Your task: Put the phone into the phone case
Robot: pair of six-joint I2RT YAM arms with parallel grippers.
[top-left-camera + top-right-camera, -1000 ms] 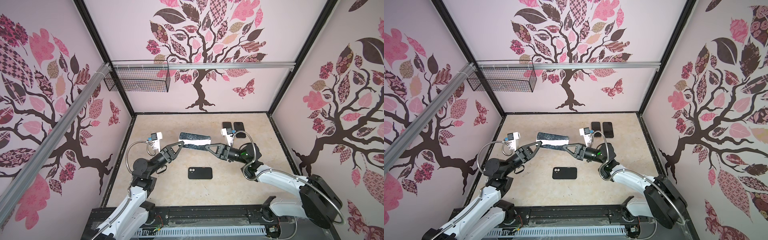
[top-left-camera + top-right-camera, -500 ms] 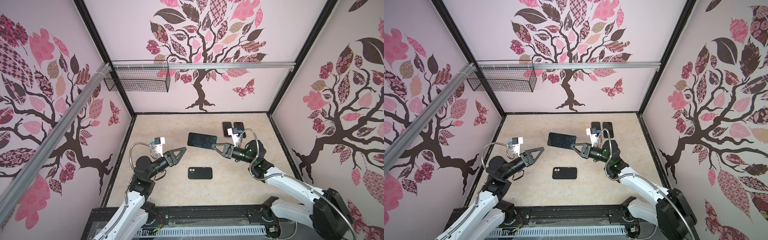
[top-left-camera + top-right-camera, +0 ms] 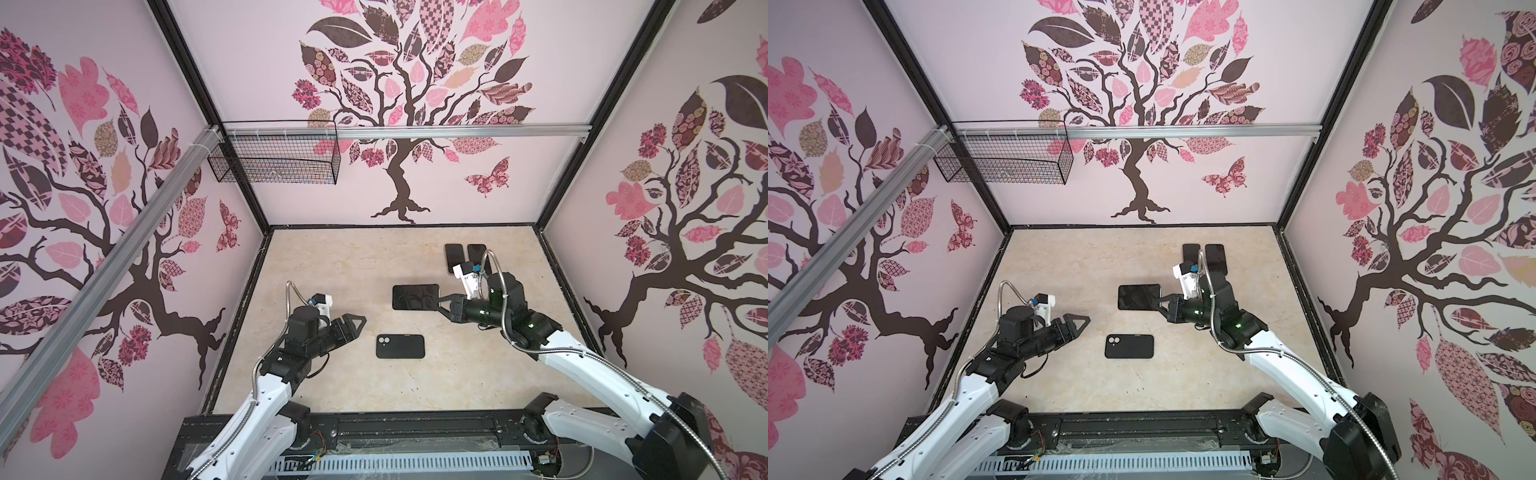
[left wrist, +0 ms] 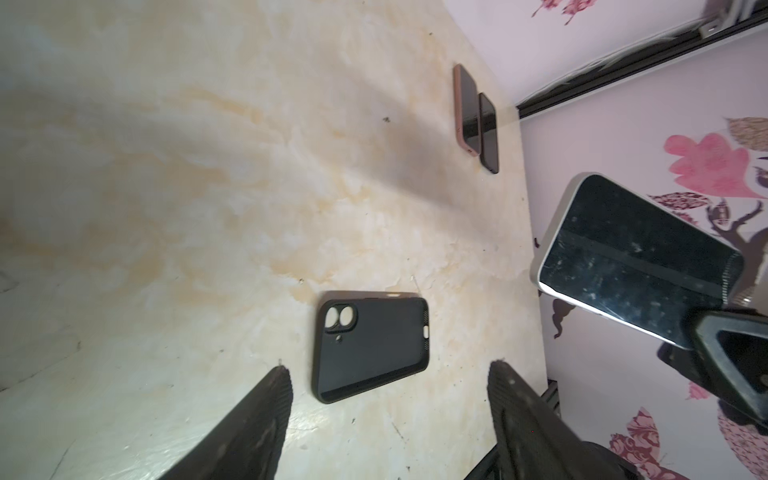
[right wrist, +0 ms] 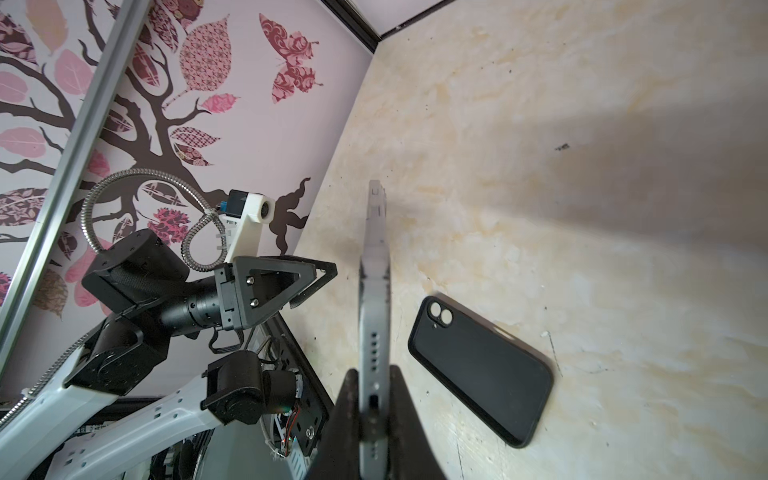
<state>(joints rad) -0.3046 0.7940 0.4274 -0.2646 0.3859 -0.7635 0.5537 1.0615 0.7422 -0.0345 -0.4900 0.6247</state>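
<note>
- Step in hand, as I read it: carrying the phone over to the case. Nothing is seated yet.
- The right gripper (image 3: 441,302) is pinching the phone (image 3: 415,296) by one short end. In a top view the phone is right of centre, with the dark screen facing up. The left wrist view shows it lifted clear of the surface (image 3: 332,266).
- In the right wrist view the phone (image 5: 374,291) is edge-on, with the speaker holes and port sitting at the clamped end.
- The phone case (image 3: 400,346) lies flat on the surface, just below and a bit left of the phone in both top views. It's near the phone but not touching, and it looks open side up to me.
- The left gripper (image 3: 353,326) is spread wide and holds nothing. It sits just left of the case and points at it.
- Next move, my guess: bring the phone down and left in the frame until it's squarely over the case, then lower it flat and press it in.
- The case's camera cutout is at its left end and the port slot at its right. That seems to match how the phone is held, so it shouldn't need a flip.
- The right gripper covers one end, so that end probably goes in last. The left gripper could pin the case so it doesn't skate.
- Two other phones (image 3: 465,255) lie at the upper right of the surface and aren't part of this.
</note>
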